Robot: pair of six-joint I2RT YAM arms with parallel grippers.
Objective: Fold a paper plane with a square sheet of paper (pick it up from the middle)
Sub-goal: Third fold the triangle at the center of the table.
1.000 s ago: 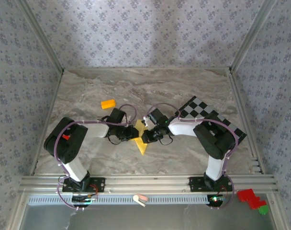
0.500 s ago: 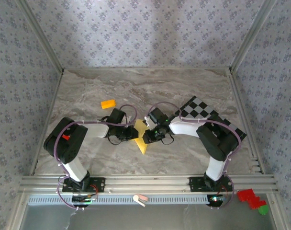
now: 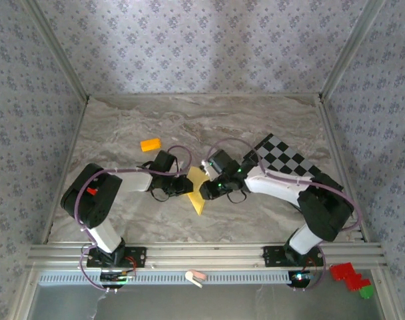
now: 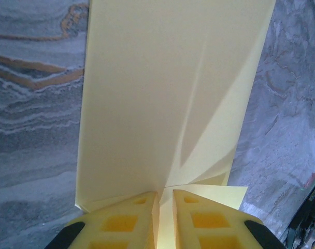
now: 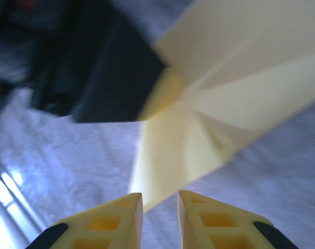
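mid-fold: your left gripper (image 4: 164, 199) is part open on the creased paper (image 4: 162, 93). your right gripper (image 5: 160, 201) hangs released just short of it; next, probably take the loose flap.

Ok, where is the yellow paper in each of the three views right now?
Top external: the paper lies at centre, between the left tool and the right tool.
Left wrist: upper middle, its near edge at the left tool.
Right wrist: blurred, upper right to centre, beyond the right tool.
Shared landmark: the grey marbled tabletop beneath it.
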